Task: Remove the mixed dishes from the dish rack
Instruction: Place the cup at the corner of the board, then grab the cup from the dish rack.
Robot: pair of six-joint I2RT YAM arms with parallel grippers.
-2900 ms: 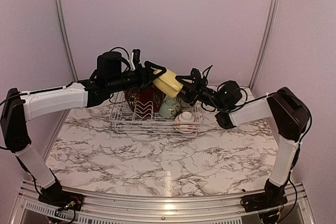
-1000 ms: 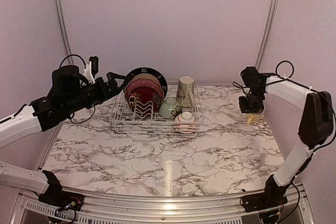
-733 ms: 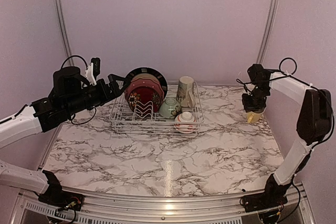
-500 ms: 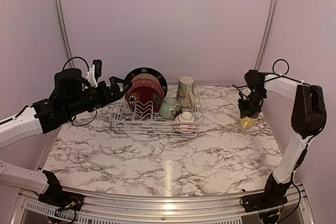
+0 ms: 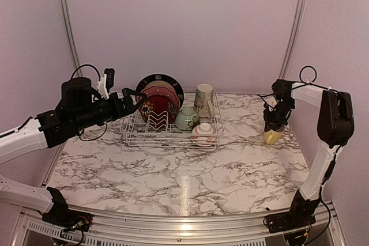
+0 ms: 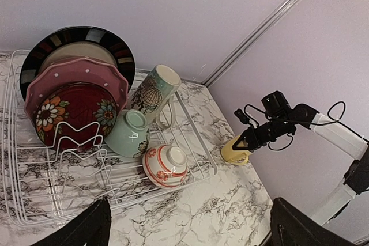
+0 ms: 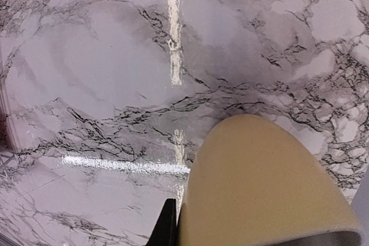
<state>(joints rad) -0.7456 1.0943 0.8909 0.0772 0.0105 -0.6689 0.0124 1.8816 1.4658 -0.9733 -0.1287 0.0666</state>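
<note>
Pinching the yellow mug (image 5: 273,136), our right gripper (image 5: 271,125) has its jaws drawn nearly together on the mug's wall. In the right wrist view one dark finger (image 7: 169,224) lies against the outside of the cream-yellow side. The mug hangs tilted, low over the marble table (image 5: 190,182) at the far right, well apart from the dish rack (image 5: 173,140). We cannot tell whether its base touches the table yet.

Our left gripper (image 5: 135,97) is spread fully wide and holds nothing. It hovers just beside the rack's left end, near the upright plates.

By our reckoning the unloading has barely begun, as only the yellow mug is out of the rack and it has yet to be let go. Six pieces are left in the rack:

- The black-rimmed plate (image 6: 118,43), pink dotted plate (image 6: 40,82) and dark-red flowered plate (image 6: 75,113) stand one behind another at the rack's left end.
- A tall shell-patterned mug (image 6: 151,91) leans at the far right of the rack.
- A pale green cup (image 6: 129,136) is tipped over in front of the tall mug.
- The red-white patterned bowl (image 6: 166,165) lies at the near right corner.

We judge that setting the mug down comes next, and then the left gripper can start on the plates.
</note>
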